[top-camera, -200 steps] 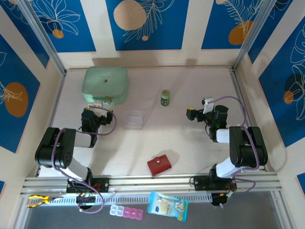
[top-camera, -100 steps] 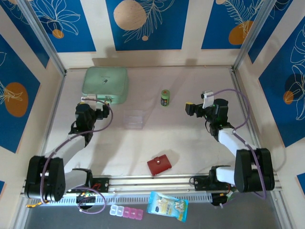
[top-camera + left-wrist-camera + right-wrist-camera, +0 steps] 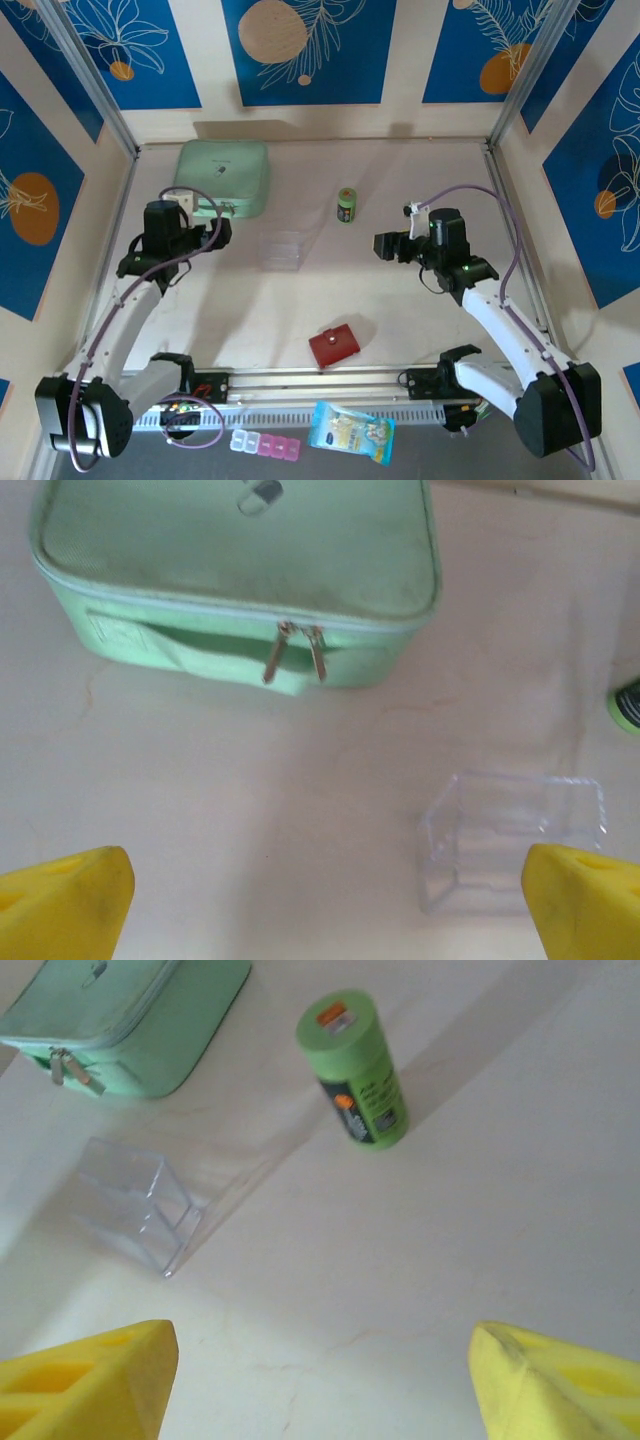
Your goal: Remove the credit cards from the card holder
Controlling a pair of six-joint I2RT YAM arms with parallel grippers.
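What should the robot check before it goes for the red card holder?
1. Card holder lies shut, nothing on top: ok.
2. Left gripper open and empty: ok.
3. Right gripper open and empty: ok.
4. A gripper over the card holder: not ok, both hover far off, only the left one by the clear plastic tray.
5. Credit cards inside: cannot tell, the holder is shut.

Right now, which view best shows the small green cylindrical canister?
Right wrist: the small green cylindrical canister stands whole and close, label visible. Top external shows it tiny; left wrist catches a sliver at its right edge.
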